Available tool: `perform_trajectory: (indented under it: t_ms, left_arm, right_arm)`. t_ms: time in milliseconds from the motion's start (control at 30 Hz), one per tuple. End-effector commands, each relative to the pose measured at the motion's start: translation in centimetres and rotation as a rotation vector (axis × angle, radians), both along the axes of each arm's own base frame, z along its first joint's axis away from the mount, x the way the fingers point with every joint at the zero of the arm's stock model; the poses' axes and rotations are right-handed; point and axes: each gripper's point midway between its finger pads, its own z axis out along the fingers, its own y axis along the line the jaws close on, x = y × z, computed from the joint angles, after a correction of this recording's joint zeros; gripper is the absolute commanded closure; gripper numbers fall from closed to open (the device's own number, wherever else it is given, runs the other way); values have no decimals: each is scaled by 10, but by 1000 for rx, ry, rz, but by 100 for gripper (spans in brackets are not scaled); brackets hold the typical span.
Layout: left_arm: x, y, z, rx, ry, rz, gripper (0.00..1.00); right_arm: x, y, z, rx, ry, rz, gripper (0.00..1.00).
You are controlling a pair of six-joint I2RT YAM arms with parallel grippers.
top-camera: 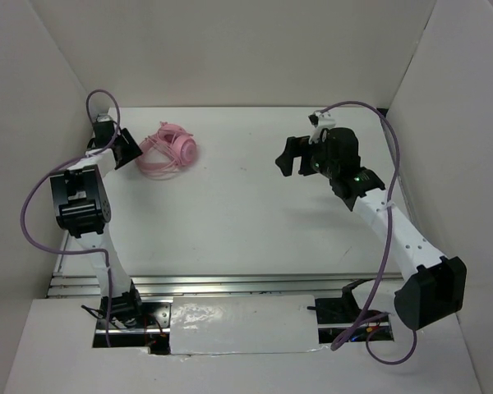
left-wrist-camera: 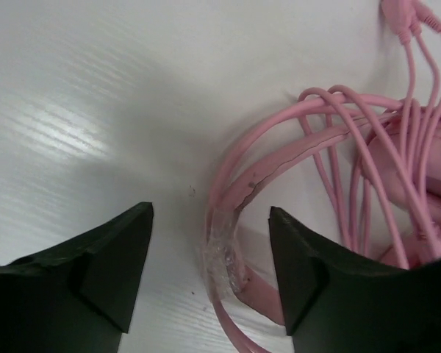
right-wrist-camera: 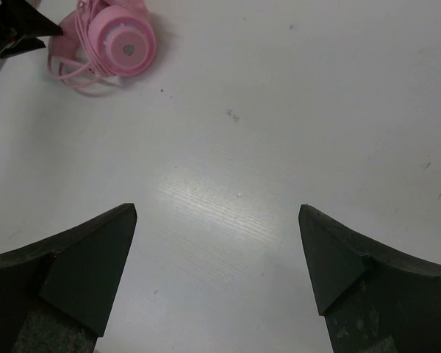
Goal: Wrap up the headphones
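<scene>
Left pincer point(top-camera: 128, 148) is held open at the far left of the worktop point(top-camera: 255, 222), just beside the headphones point(top-camera: 171, 149), and nothing is grasped by it. In its wrist view the jaws are spread and the thin headband point(left-wrist-camera: 239, 193) is seen between them, but it cannot be told whether it is touched. The right pincer point(top-camera: 289, 158) is also released and empty, and it is held well apart from the headphones, toward the far right. The pink cord point(left-wrist-camera: 367, 169) is gathered in several loops over and beside the headband and the round ear cup point(right-wrist-camera: 128, 45), and no long stretch of it is seen trailing across the worktop. The wrapping is therefore judged to be mostly done. The loops look loose, however, and a thicker pink joint of the cord point(left-wrist-camera: 406, 20) lies free at the edge of the bundle, so some tightening or tucking is probably left. The surface is white and smooth, with a faint sheen and a few small dark specks. It is enclosed by plain white walls point(top-camera: 230, 49) on the left, the far side and the right. A metal rail point(top-camera: 230, 286) is seen at the near edge, and purple cables point(top-camera: 26, 215) are looped along both arms.
</scene>
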Motion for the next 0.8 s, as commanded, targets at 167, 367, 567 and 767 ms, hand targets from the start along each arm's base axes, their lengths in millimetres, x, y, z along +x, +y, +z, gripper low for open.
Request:
perform_trajectory:
  t_ms: [167, 367, 567, 767]
  left_arm:
    - [-28, 4, 118, 39, -173, 45, 1]
    - [-129, -30, 148, 80, -163, 198, 1]
    - [-212, -117, 136, -45, -229, 142, 1]
    - [-256, -128, 126, 15, -200, 113, 1]
  right_arm:
    - [-7, -24, 21, 78, -32, -154, 0]
    - [-20, -38, 13, 145, 29, -227, 0]
    - [-37, -62, -8, 149, 56, -333, 0]
    - [-57, -79, -33, 134, 76, -406, 0]
